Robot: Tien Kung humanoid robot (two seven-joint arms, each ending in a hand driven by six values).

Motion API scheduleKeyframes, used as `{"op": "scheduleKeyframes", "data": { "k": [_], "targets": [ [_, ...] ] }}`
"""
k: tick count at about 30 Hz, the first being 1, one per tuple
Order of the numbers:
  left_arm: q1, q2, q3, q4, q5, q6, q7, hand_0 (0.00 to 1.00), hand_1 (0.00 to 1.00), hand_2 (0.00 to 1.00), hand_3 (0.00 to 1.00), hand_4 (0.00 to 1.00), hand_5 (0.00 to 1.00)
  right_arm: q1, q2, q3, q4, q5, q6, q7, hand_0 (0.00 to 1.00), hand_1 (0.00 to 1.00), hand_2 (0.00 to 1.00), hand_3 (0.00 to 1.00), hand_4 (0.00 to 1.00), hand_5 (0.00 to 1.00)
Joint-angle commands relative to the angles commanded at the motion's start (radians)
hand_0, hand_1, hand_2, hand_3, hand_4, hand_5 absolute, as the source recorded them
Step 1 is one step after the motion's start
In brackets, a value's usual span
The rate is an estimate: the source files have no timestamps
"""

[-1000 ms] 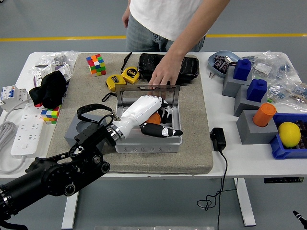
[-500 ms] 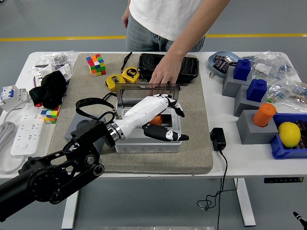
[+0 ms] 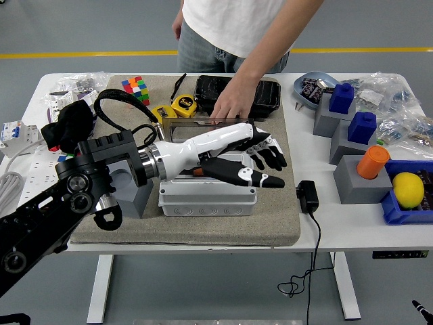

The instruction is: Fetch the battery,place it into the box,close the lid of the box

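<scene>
Over the middle of the table (image 3: pixel 318 233), on the tan mat (image 3: pixel 277 217), sits the grey box (image 3: pixel 206 200) w/ its clear lid (image 3: pixel 203 126) standing up at the back edge. Left hand (image 3: pixel 233 157) (white palm, black fingers) hovers right above the box opening, fingers spread wide & reaching past the box's right edge, holding nothing afaict. Battery: can't pick it out, the hand covers the inside of the box; only a small brownish bit peeks out under the palm, can't tell what that is. A person's hand (image 3: pixel 230 105) rests on the top of the lid from the far side, fingers touching its upper rim.

Around it: black case (image 3: pixel 267 95) behind the lid, yellow tape measures (image 3: pixel 172 108) just left of that, rubik's cube (image 3: pixel 135 87) near the mat's far left corner. Black cloth (image 3: pixel 67 125) + white power strip (image 3: pixel 34 176) along the table's left edge. Right side: grey blocks w/ blue caps (image 3: pixel 352 112), an orange cylinder (image 3: pixel 372 161) on another grey block, lemon (image 3: pixel 408 189) in a blue tray (image 3: pixel 392 210) at the right edge. Black charger (image 3: pixel 308 196) w/ cable lies just off the mat's right edge. Right hand barely shows at the bottom right corner, just a fingertip, arm not visible.
</scene>
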Motion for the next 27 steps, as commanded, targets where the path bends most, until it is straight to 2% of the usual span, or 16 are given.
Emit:
{"op": "scheduleKeyframes", "data": {
  "k": [2,6,7,10,12,13,15,18,19,24,25,27],
  "targets": [
    [-0.003,-0.011,-0.028,0.028,-0.078,0.063,-0.059,0.561,0.644,0.596,0.563,0.998,0.655,0.000,0.000,-0.002,-0.001,0.002,0.000,0.000,0.864,0.836,0.803,0.827,0.998,0.998],
    [-0.015,-0.037,-0.101,0.095,-0.260,0.243,-0.205,0.561,0.644,0.596,0.563,0.998,0.655,0.002,0.001,-0.001,0.000,0.001,0.000,0.001,0.864,0.836,0.803,0.827,0.998,0.998],
    [-0.017,-0.039,-0.117,0.105,-0.299,0.282,-0.224,0.667,0.736,0.693,0.619,0.998,0.651,0.002,0.001,0.001,0.000,0.000,0.000,0.001,0.864,0.834,0.802,0.827,0.998,0.998],
    [-0.025,-0.029,-0.141,0.128,-0.404,0.404,-0.241,0.667,0.736,0.693,0.619,0.998,0.651,0.003,0.001,0.004,0.001,-0.002,0.000,0.001,0.864,0.834,0.802,0.827,0.998,0.998],
    [-0.028,-0.019,-0.129,0.140,-0.332,0.479,-0.234,0.667,0.736,0.693,0.619,0.998,0.651,0.003,0.000,0.004,-0.001,0.000,-0.001,0.002,0.864,0.834,0.802,0.827,0.998,0.998],
    [-0.030,-0.012,-0.114,0.154,-0.293,0.516,-0.227,0.802,0.821,0.767,0.725,0.998,0.679,0.003,0.000,0.004,-0.001,0.000,-0.001,0.001,0.862,0.835,0.802,0.827,0.998,0.998],
    [-0.034,-0.004,-0.086,0.186,-0.202,0.576,-0.210,0.802,0.821,0.767,0.725,0.998,0.679,0.003,0.000,0.004,-0.001,0.001,-0.002,0.001,0.862,0.835,0.802,0.827,0.998,0.998],
    [-0.042,0.004,-0.044,0.243,-0.078,0.580,-0.181,0.802,0.821,0.767,0.725,0.998,0.679,0.004,0.000,0.006,-0.001,-0.001,-0.002,0.001,0.862,0.835,0.802,0.827,0.998,0.998],
    [-0.046,0.007,-0.028,0.266,-0.033,0.572,-0.168,0.998,0.963,0.866,0.819,0.998,0.887,0.005,0.000,0.008,0.000,-0.002,-0.002,0.001,0.862,0.834,0.800,0.828,0.998,0.998],
    [-0.060,0.017,0.028,0.365,0.175,0.524,-0.104,0.998,0.963,0.866,0.819,0.998,0.887,0.008,0.000,0.013,0.001,-0.006,-0.002,0.001,0.862,0.834,0.800,0.828,0.998,0.998],
    [-0.059,0.019,0.035,0.377,0.221,0.509,-0.087,0.998,0.998,0.968,0.905,0.998,0.998,0.007,0.000,0.012,0.001,-0.006,-0.002,0.001,0.861,0.833,0.800,0.828,0.998,0.998],
    [-0.058,0.023,0.044,0.383,0.299,0.492,-0.067,0.998,0.998,0.968,0.905,0.998,0.998,0.006,-0.001,0.011,0.000,-0.004,-0.002,0.001,0.861,0.833,0.800,0.828,0.998,0.998]
  ]
}}
